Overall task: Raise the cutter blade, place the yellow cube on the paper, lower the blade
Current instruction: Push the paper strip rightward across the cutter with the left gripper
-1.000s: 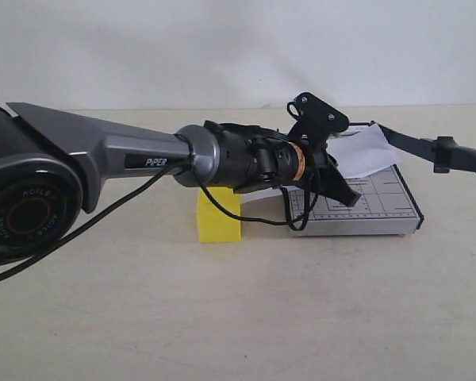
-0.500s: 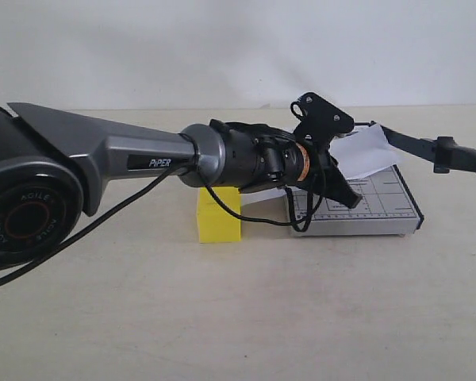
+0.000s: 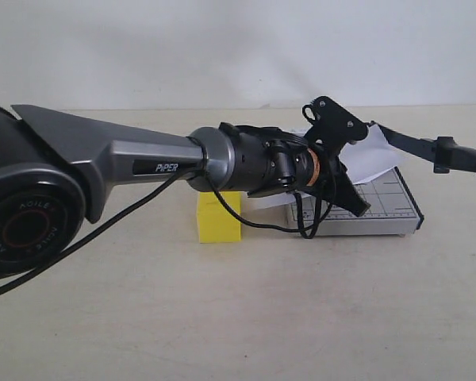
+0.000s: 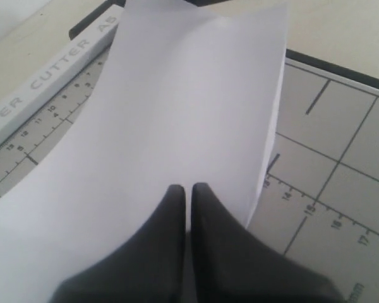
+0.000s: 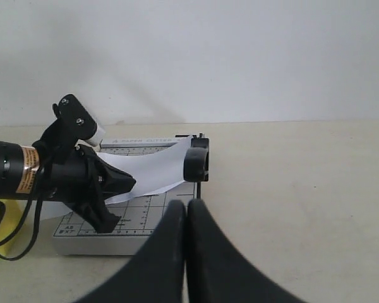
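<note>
Compared with a second ago, note the left end effector carried a little rightward over the grey trimmer base, wrist bracket along with it; note paper shifted a little rightward too, yellow cube and cutter blade unmoved.

Read the left fingers as clenched tip to tip, at the white sheet draped across the gridded base. Cannot tell contact with the sheet from a hover just above it.

Place the yellow cube on the table just left of the base, tucked beneath the left forearm, not yet on the paper. Judge the two apart there, with table showing in the gap.

Reckon the cube, then, to lie leftward and back along the arm from the left end effector, opposite to its pointing direction. Expect a need to withdraw and unclench before any grasp.

Count the left arm much the nearer. Find the right end effector clenched but empty, off the right end of the base, with the whole trimmer between it and the cube.

Judge the blade already raised, long axis running rightward from the base's far right corner, handle end lifted out past the base on the right.
</note>
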You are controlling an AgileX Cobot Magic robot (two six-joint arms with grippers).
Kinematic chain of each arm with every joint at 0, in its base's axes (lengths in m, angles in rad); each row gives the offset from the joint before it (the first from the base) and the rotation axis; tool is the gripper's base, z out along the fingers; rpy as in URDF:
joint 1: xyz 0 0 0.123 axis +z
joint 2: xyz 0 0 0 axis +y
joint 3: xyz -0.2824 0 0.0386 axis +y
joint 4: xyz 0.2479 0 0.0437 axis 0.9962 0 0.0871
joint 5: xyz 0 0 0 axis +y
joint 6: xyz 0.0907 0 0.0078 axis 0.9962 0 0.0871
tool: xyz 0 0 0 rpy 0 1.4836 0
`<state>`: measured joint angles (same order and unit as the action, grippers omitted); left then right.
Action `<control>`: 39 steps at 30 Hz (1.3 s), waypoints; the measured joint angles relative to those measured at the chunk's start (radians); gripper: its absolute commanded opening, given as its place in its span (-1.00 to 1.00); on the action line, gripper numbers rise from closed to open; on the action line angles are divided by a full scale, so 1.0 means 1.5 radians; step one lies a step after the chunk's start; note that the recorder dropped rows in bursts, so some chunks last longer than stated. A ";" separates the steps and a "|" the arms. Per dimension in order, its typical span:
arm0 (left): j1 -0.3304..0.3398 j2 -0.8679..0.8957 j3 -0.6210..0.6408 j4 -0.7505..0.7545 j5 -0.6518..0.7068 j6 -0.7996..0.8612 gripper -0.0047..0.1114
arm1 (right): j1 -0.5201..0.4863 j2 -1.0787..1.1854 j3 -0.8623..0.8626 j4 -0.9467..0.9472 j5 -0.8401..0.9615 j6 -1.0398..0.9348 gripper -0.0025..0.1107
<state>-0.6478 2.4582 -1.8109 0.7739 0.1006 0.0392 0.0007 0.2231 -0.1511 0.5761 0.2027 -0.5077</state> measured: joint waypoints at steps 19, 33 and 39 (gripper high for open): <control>-0.013 -0.035 0.071 -0.012 -0.030 0.028 -0.84 | 0.000 0.000 0.000 0.000 0.000 -0.003 -0.96; -0.013 -0.035 0.072 -0.032 -0.055 0.000 -0.84 | 0.000 0.000 0.000 0.000 0.000 -0.003 -0.96; -0.013 -0.034 0.072 -0.032 -0.067 -0.012 -0.84 | 0.000 0.000 0.000 0.000 0.000 -0.003 -0.96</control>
<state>-0.6667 2.4073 -1.7026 0.7251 0.0000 0.0214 0.0007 0.2231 -0.1511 0.5761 0.2027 -0.5121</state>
